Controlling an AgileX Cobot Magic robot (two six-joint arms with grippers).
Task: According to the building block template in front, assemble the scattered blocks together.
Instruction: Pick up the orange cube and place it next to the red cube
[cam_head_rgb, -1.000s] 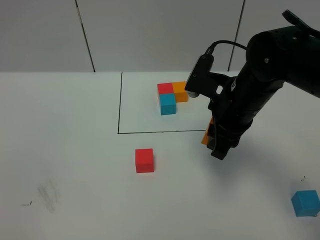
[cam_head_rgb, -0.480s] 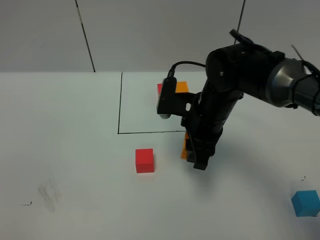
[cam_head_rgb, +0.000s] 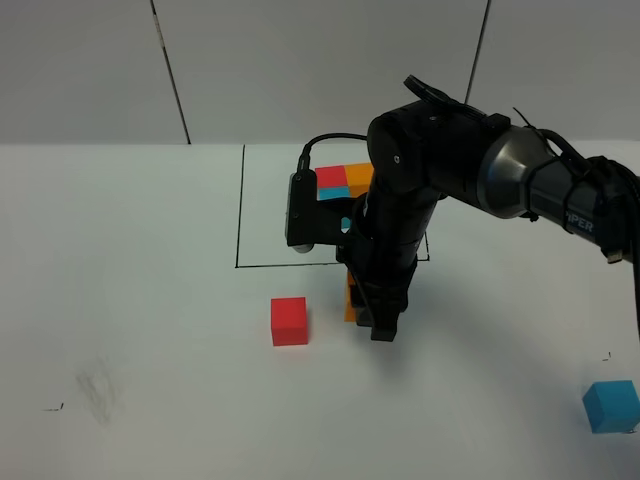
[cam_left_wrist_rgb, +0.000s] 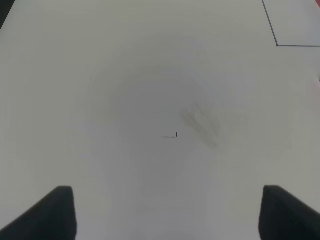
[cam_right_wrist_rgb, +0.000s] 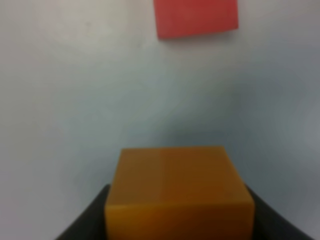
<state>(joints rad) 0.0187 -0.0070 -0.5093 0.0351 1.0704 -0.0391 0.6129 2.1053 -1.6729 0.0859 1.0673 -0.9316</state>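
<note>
My right gripper is shut on the orange cube and holds it low over the table, just right of the red cube. In the right wrist view the orange cube sits between the dark fingers, with the red cube beyond it and a gap between them. The light blue cube lies alone at the near right. The template, an L of red, orange and blue cubes, is partly hidden behind the right arm. My left gripper is open and empty over bare table.
A black-outlined rectangle on the white table encloses the template. A grey smudge and a small dark mark lie at the near left, and the smudge also shows in the left wrist view.
My right arm has moved left and nearer with the orange cube, closing in on the red cube, and now covers part of the template. The red and blue cubes have not moved.
</note>
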